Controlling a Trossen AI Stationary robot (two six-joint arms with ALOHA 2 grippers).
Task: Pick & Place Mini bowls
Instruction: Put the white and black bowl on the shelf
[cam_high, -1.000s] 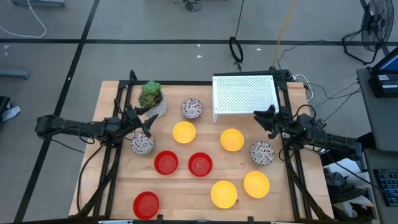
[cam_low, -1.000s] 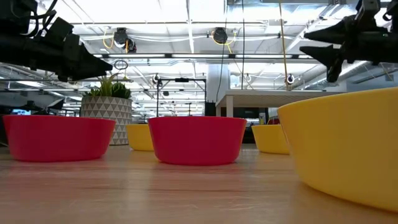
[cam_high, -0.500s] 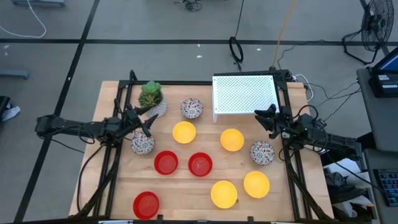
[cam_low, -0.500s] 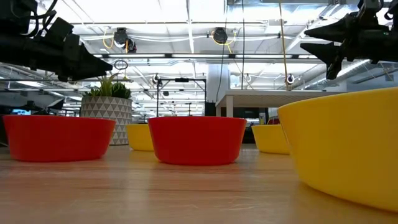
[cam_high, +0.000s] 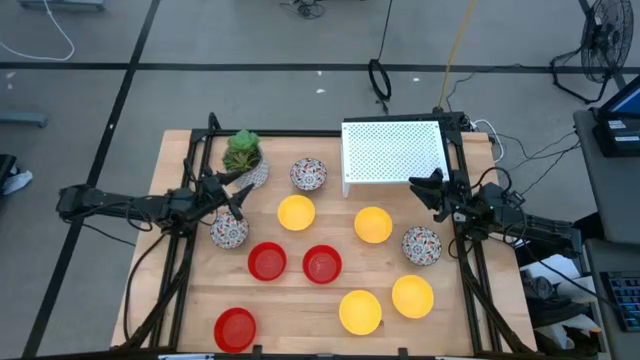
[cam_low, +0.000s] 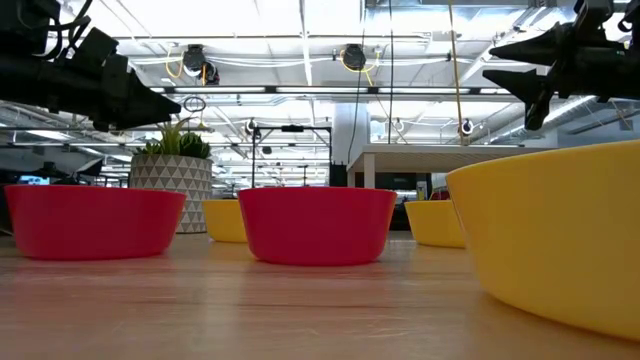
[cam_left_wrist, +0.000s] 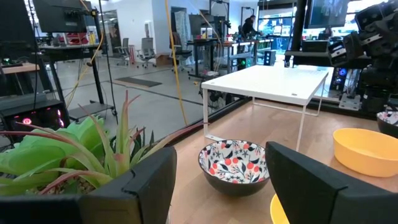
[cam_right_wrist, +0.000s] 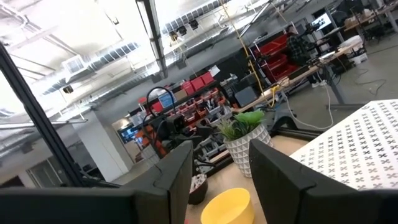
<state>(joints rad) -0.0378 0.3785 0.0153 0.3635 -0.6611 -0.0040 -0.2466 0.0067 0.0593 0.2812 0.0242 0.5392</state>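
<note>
While both arms hang in the air with nothing in them, the wooden table (cam_high: 190, 300) holds everything else. The biggest thing on it is the white shelf (cam_high: 392, 152) with tiny dots, near the far edge on the right side. Next comes the green plant (cam_high: 241, 150) in its patterned pot, near the far left corner.

Ten mini bowls sit flat on the wood, spread apart. One speckled bowl (cam_high: 309, 174) sits between the plant and the shelf. Another speckled bowl (cam_high: 229, 231) is on the left, and a third speckled bowl (cam_high: 421, 244) is on the right. Two yellow bowls (cam_high: 296, 212) sit in the middle and two more yellow bowls (cam_high: 361, 311) are near the front right. Two red bowls (cam_high: 267, 261) sit side by side in the middle. One more red bowl (cam_high: 235, 328) is at the front left.

The left gripper (cam_high: 234, 203) floats just beside the plant and above the left speckled bowl, fingers apart and empty. The right gripper (cam_high: 428, 192) floats by the shelf's front right corner, fingers apart and empty too.
</note>
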